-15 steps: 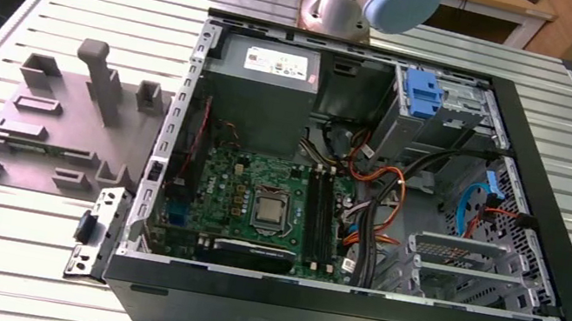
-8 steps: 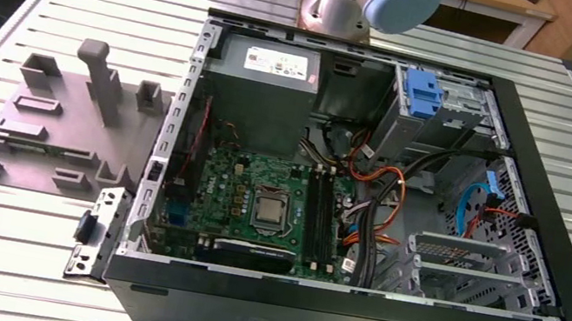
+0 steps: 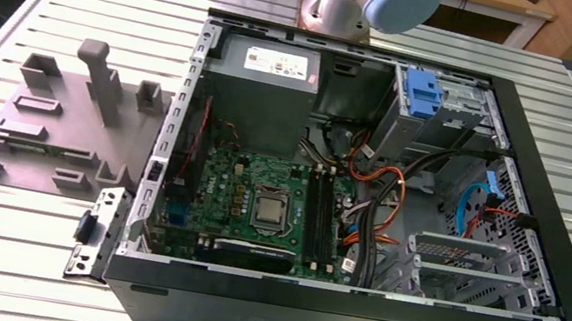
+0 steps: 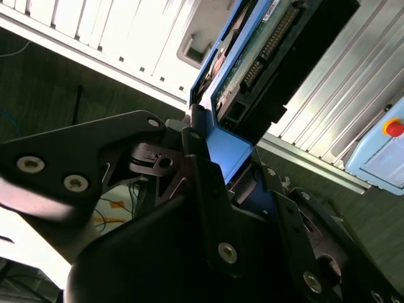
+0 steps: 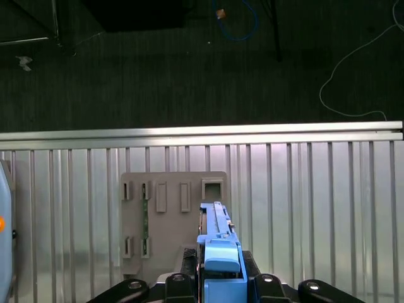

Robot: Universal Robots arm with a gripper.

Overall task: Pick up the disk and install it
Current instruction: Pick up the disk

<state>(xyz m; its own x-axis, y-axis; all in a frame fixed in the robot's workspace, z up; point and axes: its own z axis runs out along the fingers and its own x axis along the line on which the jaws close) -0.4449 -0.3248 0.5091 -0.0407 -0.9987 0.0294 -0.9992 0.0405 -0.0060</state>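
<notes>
Blue carrier plastic at one end of the disk (image 5: 218, 249) is clamped between the jaws of the gripper (image 5: 221, 283), one dark finger (image 5: 180, 285) on each side. The disk juts straight out from the jaws, clear of any surface. In the second wrist view its green circuit-board face (image 4: 252, 60) shows just past the jaws. Far beyond the jaws lies a grey fixture plate (image 5: 165, 221) on the ribbed aluminium table (image 5: 315, 189), with dark floor (image 5: 189, 69) past the table's edge. Well away from the jaws, in the exterior view, an open computer case (image 3: 353, 314) rests on that table.
</notes>
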